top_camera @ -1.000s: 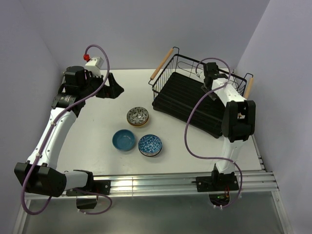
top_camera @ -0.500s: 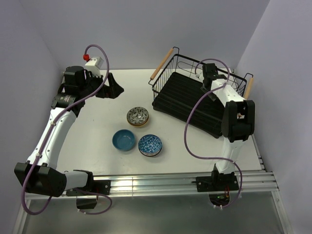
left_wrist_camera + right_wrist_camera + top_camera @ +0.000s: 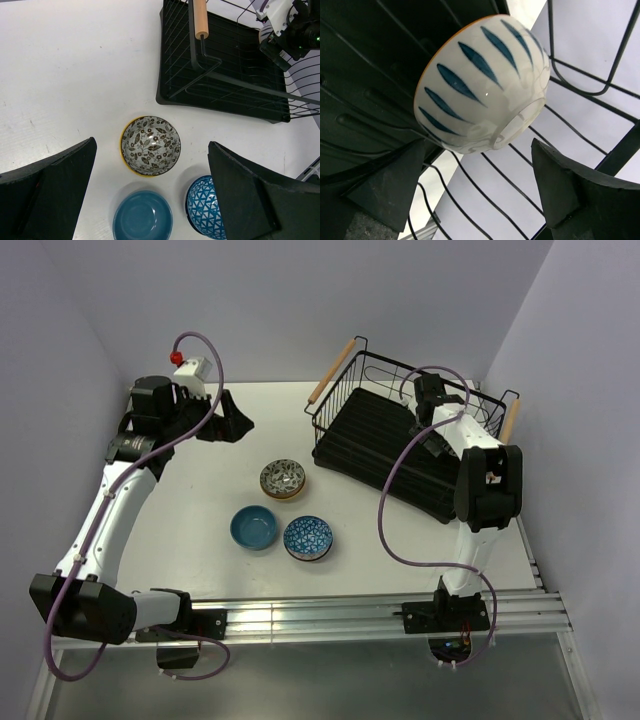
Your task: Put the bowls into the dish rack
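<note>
Plainly spread, the right gripper (image 3: 477, 150) flanks, without gripping, a white blue-leafed bowl (image 3: 480, 80) lying at the far right end of the dish rack (image 3: 370, 440). The left gripper (image 3: 238, 418) gapes empty above a floral bowl (image 3: 150, 145), a plain blue bowl (image 3: 142, 219) and a blue-patterned bowl (image 3: 202, 212) on the white table (image 3: 190, 490), between lilac walls (image 3: 300, 300). The rack lies diagonally, far-left to near-right, with wooden handles (image 3: 330, 372) at both ends. The right arm (image 3: 485, 480) reaches forward, its wrist dipped into the rack.

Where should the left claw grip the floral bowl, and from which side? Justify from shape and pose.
Probably grip the floral bowl by its far rim, the left claw coming straight down, one finger inside, one outside. It sits upright, mouth open; bare table lies beyond it, while the plain blue bowl and patterned blue bowl crowd its near side.
</note>
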{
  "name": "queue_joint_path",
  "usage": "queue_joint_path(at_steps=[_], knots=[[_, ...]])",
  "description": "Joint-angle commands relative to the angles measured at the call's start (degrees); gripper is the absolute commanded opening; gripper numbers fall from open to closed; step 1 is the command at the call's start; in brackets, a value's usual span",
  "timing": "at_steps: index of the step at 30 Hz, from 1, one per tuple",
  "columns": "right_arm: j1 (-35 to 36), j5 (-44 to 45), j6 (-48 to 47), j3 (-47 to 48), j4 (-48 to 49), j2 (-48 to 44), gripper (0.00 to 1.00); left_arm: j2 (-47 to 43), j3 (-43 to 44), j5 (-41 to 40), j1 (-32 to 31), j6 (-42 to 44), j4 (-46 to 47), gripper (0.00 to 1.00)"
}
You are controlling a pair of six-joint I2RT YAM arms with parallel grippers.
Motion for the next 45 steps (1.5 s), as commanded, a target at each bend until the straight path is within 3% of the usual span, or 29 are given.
queue_joint_path(at_steps=[1,8,16,22,29,38,45], knots=[[0.45,0.99,1.37,0.89,-2.24,-3.75,0.94,-2.35,-0.19,1.4,0.16,0.55,1.61,0.99],[0.8,-2.52,4.01,5.19,-8.29,-6.21,0.96,-3.93,-0.54,1.93,0.33,1.96,-0.32,0.99],[0.89,-13.75,9.8,15.65,-17.44,-11.22,0.98,-6.57,-5.01,7.72,1.56,4.51,-3.57,1.0],[0.89,-25.52,15.25,26.81,-26.48,-14.56,0.98,-4.91,-6.77,12.47,4.2,15.12,-13.49,1.0],[0.8,-38.89,22.54,29.55,-29.83,-20.18,1.0,1.58,-10.91,10.54,4.99,23.57,-20.18,0.86],[0.89,-43.57,26.42,23.76,-28.78,-26.51,1.0,9.68,-13.98,3.61,4.29,29.55,-22.91,0.61],[0.8,-45.86,27.21,21.64,-28.52,-29.15,1.0,11.53,-18.11,1.23,2.1,30.7,-19.84,0.57]])
